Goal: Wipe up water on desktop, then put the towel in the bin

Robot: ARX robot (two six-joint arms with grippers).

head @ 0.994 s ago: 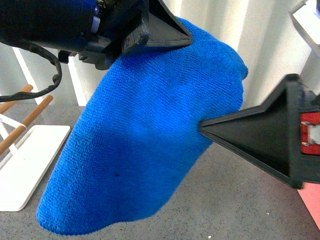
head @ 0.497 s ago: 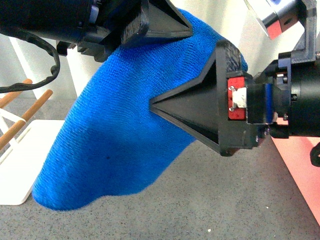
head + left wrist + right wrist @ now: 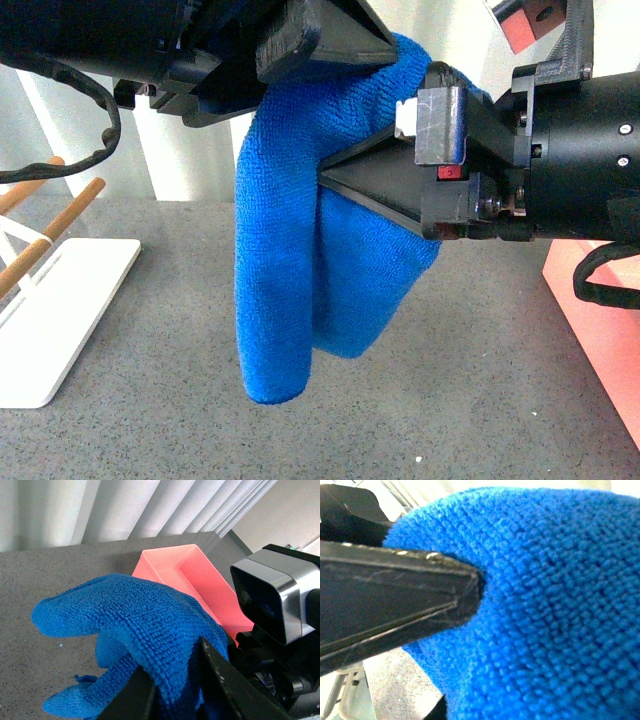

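Note:
The towel (image 3: 290, 270), bright blue and fluffy, hangs in a narrow fold above the desktop (image 3: 150, 400), clear of the speckled grey surface. My left gripper (image 3: 330, 45) is opening at its top edge; in the left wrist view the cloth (image 3: 135, 615) bulges out between the two black fingers of that gripper (image 3: 172, 690). My right gripper (image 3: 330, 175) comes in from the right, closing, one pointed finger pressed into the towel's side. In the right wrist view the towel (image 3: 560, 605) fills the space between the fingers (image 3: 395, 595). The salmon-pink bin (image 3: 600, 330) stands at the right, open and empty (image 3: 200, 580).
A white rack base (image 3: 50, 310) with wooden rods (image 3: 60, 230) stands at the left on the desktop. White pleated curtains close off the back. The right arm's wrist camera (image 3: 275, 600) sits close beside the bin.
The towel hung wide and spread; now it is bunched into a narrow fold. My right gripper has moved left from the frame edge and pushed its finger into the cloth.

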